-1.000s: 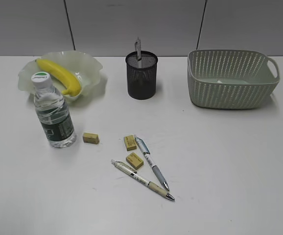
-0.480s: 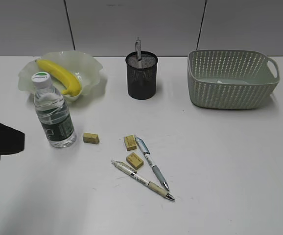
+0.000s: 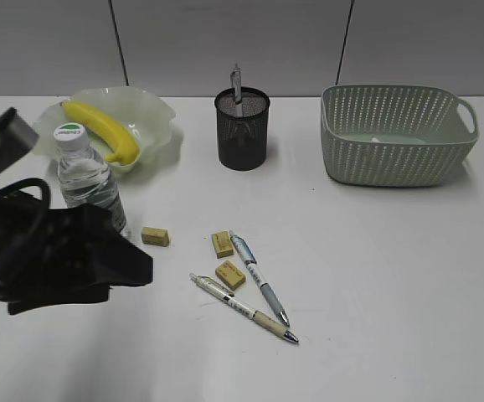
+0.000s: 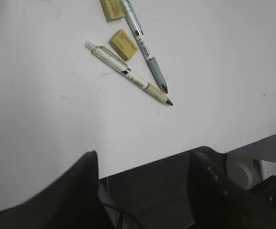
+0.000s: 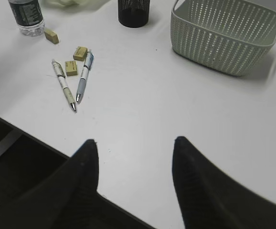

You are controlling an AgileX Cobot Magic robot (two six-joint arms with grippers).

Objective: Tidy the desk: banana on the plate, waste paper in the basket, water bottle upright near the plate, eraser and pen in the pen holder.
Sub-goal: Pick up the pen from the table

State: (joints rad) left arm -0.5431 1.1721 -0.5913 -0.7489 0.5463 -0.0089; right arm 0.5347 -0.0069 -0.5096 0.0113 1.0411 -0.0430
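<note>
Both hands gape empty: left hand (image 4: 143, 167) in the air in front of the water bottle (image 3: 87, 180); right hand (image 5: 134, 157) at the desk edge.

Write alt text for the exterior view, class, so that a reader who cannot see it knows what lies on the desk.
A black robot arm reaches in from the left across a white desk, partly hiding an upright water bottle. Two pens and three erasers lie loose mid-desk; behind stand a plate holding a banana, a pen holder and a basket.
</note>
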